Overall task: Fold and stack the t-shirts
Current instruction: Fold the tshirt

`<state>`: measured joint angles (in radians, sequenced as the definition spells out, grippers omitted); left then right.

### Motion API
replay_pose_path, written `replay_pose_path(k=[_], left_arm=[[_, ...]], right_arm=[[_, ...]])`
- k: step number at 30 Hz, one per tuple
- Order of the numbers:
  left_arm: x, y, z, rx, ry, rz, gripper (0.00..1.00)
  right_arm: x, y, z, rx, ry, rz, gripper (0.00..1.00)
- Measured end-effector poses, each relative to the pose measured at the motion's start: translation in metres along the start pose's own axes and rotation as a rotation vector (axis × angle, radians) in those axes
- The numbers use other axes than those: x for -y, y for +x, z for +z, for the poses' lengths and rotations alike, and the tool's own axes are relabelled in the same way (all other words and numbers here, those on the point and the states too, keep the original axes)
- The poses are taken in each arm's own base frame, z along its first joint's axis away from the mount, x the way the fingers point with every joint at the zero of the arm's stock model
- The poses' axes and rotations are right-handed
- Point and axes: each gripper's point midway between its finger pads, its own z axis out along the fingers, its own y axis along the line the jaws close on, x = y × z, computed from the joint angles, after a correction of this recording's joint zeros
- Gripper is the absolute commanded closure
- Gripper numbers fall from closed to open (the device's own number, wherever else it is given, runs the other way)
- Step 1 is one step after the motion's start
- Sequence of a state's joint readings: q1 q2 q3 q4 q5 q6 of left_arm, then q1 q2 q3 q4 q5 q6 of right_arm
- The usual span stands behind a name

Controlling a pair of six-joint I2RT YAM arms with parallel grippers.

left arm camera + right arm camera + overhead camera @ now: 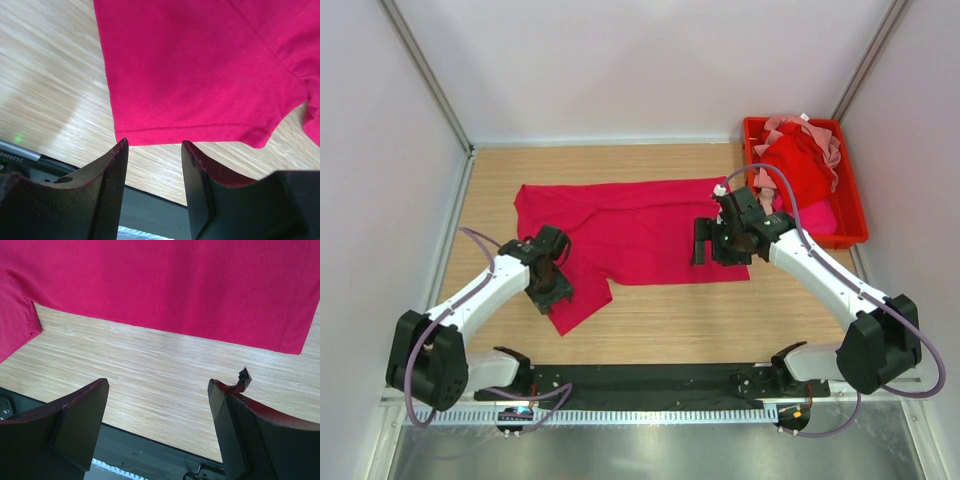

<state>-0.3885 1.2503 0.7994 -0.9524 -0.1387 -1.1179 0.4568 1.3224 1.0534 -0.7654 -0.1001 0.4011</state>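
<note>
I see the crimson shirt (630, 225) spread flat across the middle of the table (660, 330), unfolded, its sleeves out to the left; one sleeve reaches toward the near edge, the other lies farther back; the long hem nearest me runs fairly straight. My left gripper (552, 288) hangs over that near sleeve; in the left wrist view its jaws (154, 145) stand apart with nothing between them, and the stitched sleeve hem lies just beyond the fingertips, bare wood under them. My right gripper (718, 252) sits at the shirt's near right corner; in the right wrist view its jaws (159, 385) are spread wide over bare wood, holding nothing, and the shirt's edge crosses the picture beyond them with its corner off to the right; a small dark scrap sticks up from one fingertip (220, 390). At the far right corner stands the bin (855, 215), right beside the spread shirt; inside it a red shirt (805, 165) lies crumpled with a pink shirt (825, 140) bunched over its far side.
</note>
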Motion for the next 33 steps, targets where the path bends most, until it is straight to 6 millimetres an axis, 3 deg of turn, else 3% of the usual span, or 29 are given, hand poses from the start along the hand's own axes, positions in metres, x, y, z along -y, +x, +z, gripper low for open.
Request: replay_pose_path(k=[7,22,25,28,31,33], left_arm=[[-0.005,0.009,0.012,-0.042,-0.064,-0.005,0.58],[-0.034,0.034,0.037,-0.112,-0.139,-0.003,0.53],[-0.033,0.035,0.039,-0.112,-0.131,-0.003,0.60],[-0.028,0.035,0.040,-0.114,-0.108,-0.007,0.74],[-0.023,0.033,0.041,-0.107,-0.089,-0.008,0.95],[-0.022,0.032,0.041,-0.102,-0.086,-0.007,1.00]], right_arm=[[0.003,0.000,0.000,0.000,0.011,-0.031,0.11],[0.032,-0.008,-0.008,0.020,0.055,0.025,0.11],[0.037,-0.008,-0.007,0.018,0.063,0.044,0.10],[0.040,-0.009,-0.007,0.020,0.069,0.065,0.11],[0.045,-0.008,-0.004,0.007,0.090,0.095,0.14],[0.051,-0.004,0.002,-0.029,0.117,0.114,0.15]])
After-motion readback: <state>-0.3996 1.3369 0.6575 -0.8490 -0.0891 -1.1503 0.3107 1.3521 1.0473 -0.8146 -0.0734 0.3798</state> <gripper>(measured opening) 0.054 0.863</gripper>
